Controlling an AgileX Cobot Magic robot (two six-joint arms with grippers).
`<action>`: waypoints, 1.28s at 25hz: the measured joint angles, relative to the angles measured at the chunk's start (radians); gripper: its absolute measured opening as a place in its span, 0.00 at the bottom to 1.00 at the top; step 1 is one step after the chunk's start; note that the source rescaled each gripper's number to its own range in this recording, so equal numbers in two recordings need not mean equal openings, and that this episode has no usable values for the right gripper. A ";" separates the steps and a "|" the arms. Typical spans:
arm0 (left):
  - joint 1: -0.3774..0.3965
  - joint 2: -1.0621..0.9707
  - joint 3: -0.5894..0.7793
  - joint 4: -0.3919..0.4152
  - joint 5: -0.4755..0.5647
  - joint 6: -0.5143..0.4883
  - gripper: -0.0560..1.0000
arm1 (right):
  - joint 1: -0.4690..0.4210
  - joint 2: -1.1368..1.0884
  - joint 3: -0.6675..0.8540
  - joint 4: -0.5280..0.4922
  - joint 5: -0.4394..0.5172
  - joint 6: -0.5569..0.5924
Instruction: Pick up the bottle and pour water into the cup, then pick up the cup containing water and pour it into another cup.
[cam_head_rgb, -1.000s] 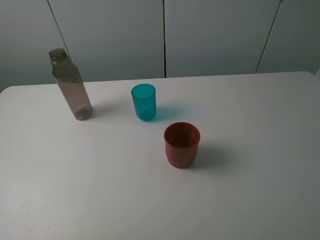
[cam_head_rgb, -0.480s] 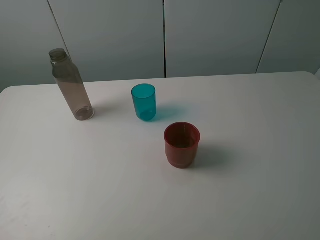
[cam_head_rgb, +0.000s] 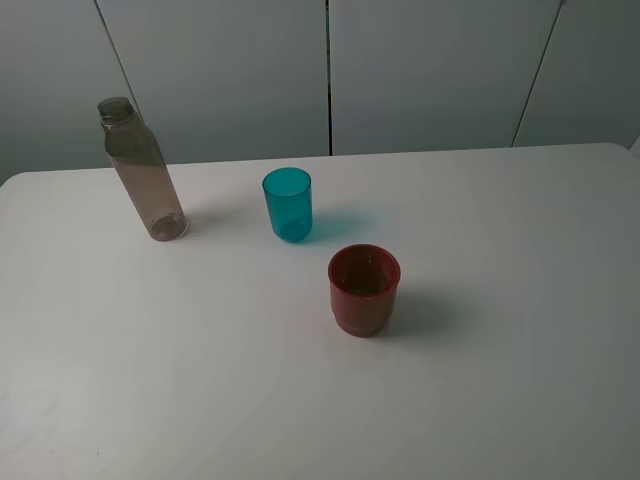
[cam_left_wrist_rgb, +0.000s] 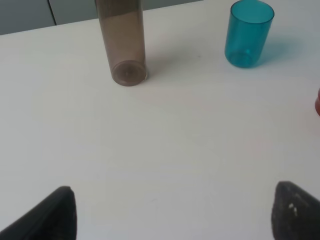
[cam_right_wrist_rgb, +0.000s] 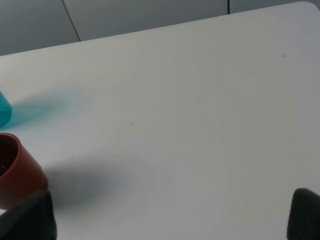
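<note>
my left gripper (cam_left_wrist_rgb: 172, 212) hangs spread wide over bare tabletop (cam_left_wrist_rgb: 165, 145), holding nothing; my right gripper (cam_right_wrist_rgb: 172, 215) is just as wide and empty. ahead of the left one the smoky-grey bottle (cam_left_wrist_rgb: 121, 42) stands upright, the teal cup (cam_left_wrist_rgb: 248, 33) beside it, the dark red cup (cam_head_rgb: 364, 289) nearer me. nothing is picked up or poured yet; everything is left.

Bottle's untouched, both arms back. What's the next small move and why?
Probably bring the left claw forward toward the bottle. The bottle stands upright and uncapped on the table's left side, directly ahead in the left wrist view; the claw is wide open and empty, and pouring into the blue cup comes first.
</note>
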 joint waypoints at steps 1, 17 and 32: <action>0.000 0.000 0.000 0.000 0.000 0.000 0.98 | 0.000 0.000 0.000 0.000 0.000 0.000; 0.158 0.000 0.000 -0.003 0.000 -0.007 0.98 | 0.000 0.000 0.000 0.000 0.002 0.019; 0.268 0.000 0.000 -0.003 0.000 -0.007 0.98 | 0.000 0.000 0.000 0.000 0.002 0.026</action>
